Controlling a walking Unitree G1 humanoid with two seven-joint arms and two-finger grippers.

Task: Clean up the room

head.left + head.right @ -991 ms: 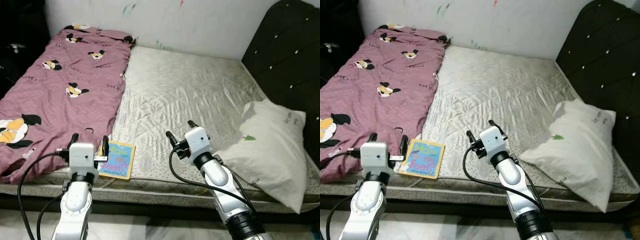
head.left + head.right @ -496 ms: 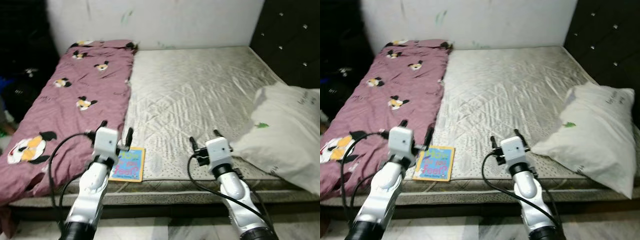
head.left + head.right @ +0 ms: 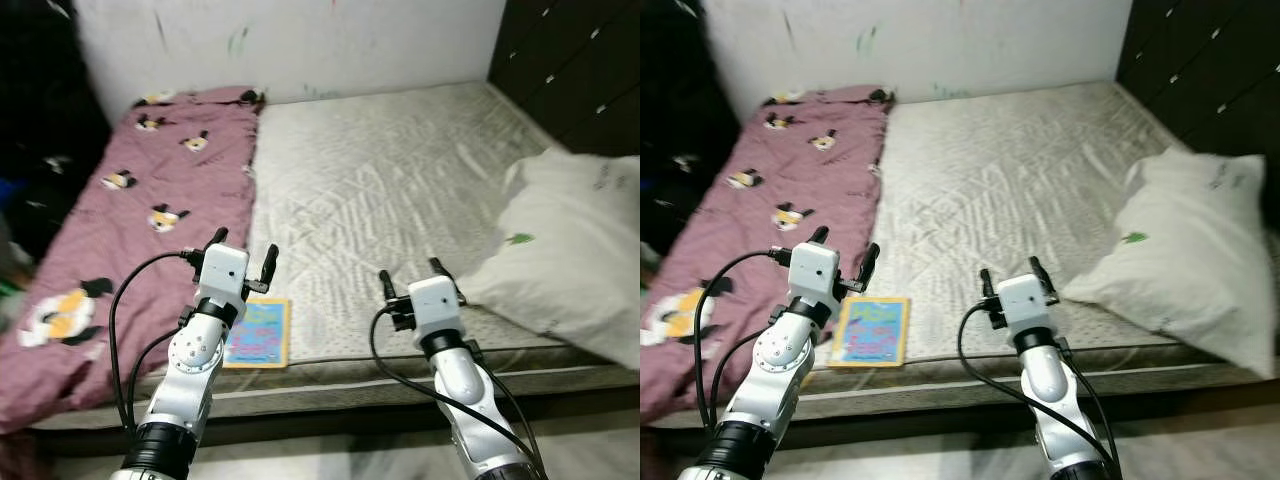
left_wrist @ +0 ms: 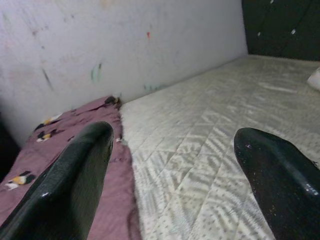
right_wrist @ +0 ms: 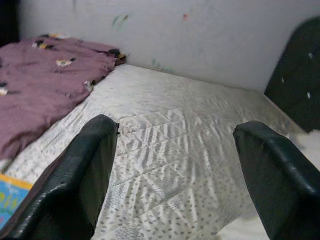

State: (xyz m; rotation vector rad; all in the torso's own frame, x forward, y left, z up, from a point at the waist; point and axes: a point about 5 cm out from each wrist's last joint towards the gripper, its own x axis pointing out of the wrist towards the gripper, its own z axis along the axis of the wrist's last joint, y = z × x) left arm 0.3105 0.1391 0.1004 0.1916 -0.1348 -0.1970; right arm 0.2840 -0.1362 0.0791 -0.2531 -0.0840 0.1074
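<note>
A wide bed with a pale quilted grey mattress (image 3: 380, 180) stands before the robot, its far edge against a white wall (image 3: 300, 40) marked with small paint smears. A mauve blanket printed with cartoon mouse figures (image 3: 120, 220) covers the robot's-left part of the mattress. A thin, colourful blue-and-yellow picture book (image 3: 258, 331) lies flat at the near edge of the mattress, just beside the blanket's edge. A large white pillow with a small green print (image 3: 565, 250) rests on the right side of the mattress, near a dark padded headboard (image 3: 570, 60).

The left gripper (image 3: 243, 255) hangs over the near part of the bed, just above the book and apart from it, its fingers (image 4: 75, 175) spread wide and holding nothing. The right gripper (image 3: 413, 282) hovers over the near mattress edge between the book and the pillow, its fingers (image 5: 90, 165) likewise spread wide and empty
</note>
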